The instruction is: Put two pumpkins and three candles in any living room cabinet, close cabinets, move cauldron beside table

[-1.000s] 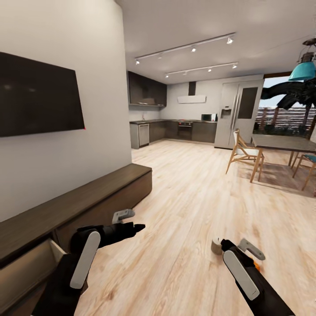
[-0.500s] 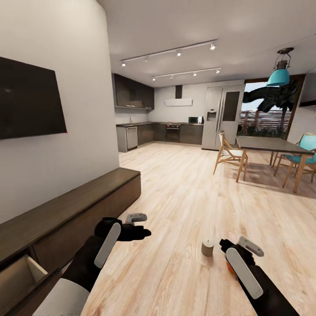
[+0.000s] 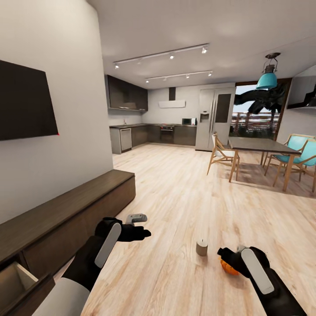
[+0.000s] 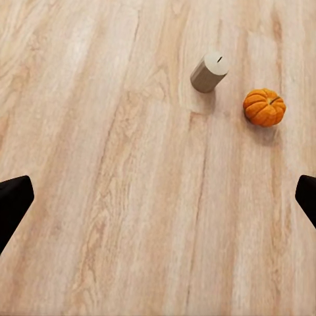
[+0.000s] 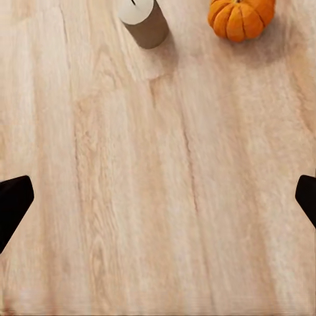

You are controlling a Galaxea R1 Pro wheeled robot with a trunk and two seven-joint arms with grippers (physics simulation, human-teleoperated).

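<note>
A tan candle (image 3: 202,248) stands upright on the wood floor, and one orange pumpkin (image 3: 228,267) lies just beside it, partly behind my right gripper (image 3: 223,253). The right wrist view has the candle (image 5: 143,18) and pumpkin (image 5: 241,16) ahead of the right gripper (image 5: 158,201), whose fingers are spread wide with nothing between them. My left gripper (image 3: 145,231) hovers open above the floor near the cabinet (image 3: 66,217); its wrist view catches the candle (image 4: 209,71) and pumpkin (image 4: 264,107) ahead of that gripper (image 4: 158,204). The cauldron is out of view.
One cabinet drawer (image 3: 19,281) stands pulled open at the lower left. A dark screen (image 3: 24,107) hangs on the wall above. A dining set (image 3: 259,147) with wooden chairs stands at the right, and the kitchen (image 3: 153,134) lies at the back.
The camera has turned right, sliding the whole scene leftward. My left arm rose and reached forward. The pumpkin, earlier peeking out right of my right arm, now shows left of it.
</note>
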